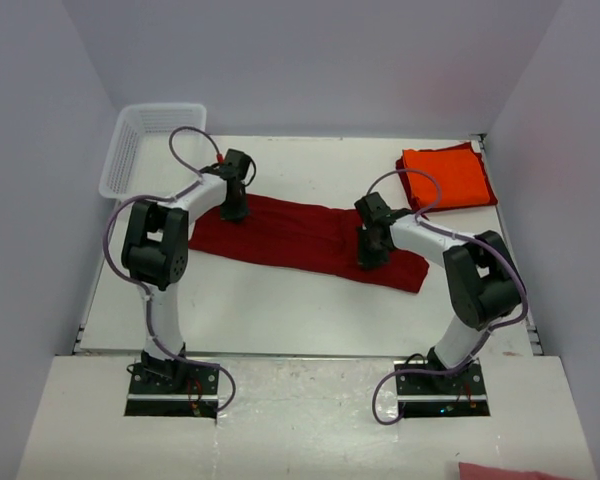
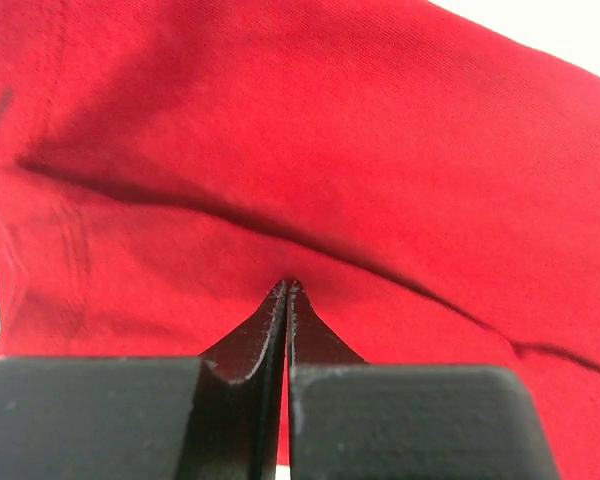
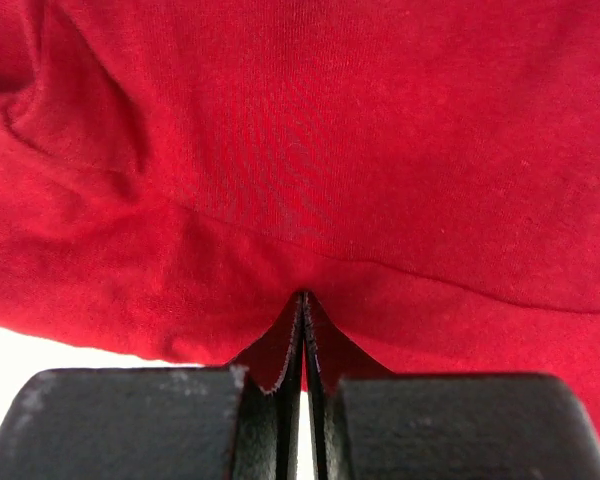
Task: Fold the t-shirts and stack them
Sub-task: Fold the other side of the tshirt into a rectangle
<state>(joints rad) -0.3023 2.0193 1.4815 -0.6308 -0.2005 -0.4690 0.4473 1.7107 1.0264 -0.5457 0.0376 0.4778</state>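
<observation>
A dark crimson red t-shirt [image 1: 300, 238] lies as a long folded strip across the middle of the table. My left gripper [image 1: 232, 213] presses down on its far left end, jaws shut, pinching the cloth. In the left wrist view the shut tips [image 2: 287, 285] meet the red t-shirt [image 2: 330, 130], and creases run out from them. My right gripper [image 1: 368, 258] is shut on the strip's right part near its front edge. There its tips [image 3: 303, 295] pinch the red t-shirt [image 3: 310, 130]. A bright orange t-shirt [image 1: 448, 178] lies folded at the back right.
A white mesh basket [image 1: 145, 145] stands at the back left corner. White walls close in the table on three sides. A pinkish piece of cloth [image 1: 510, 472] shows at the bottom right edge, off the table.
</observation>
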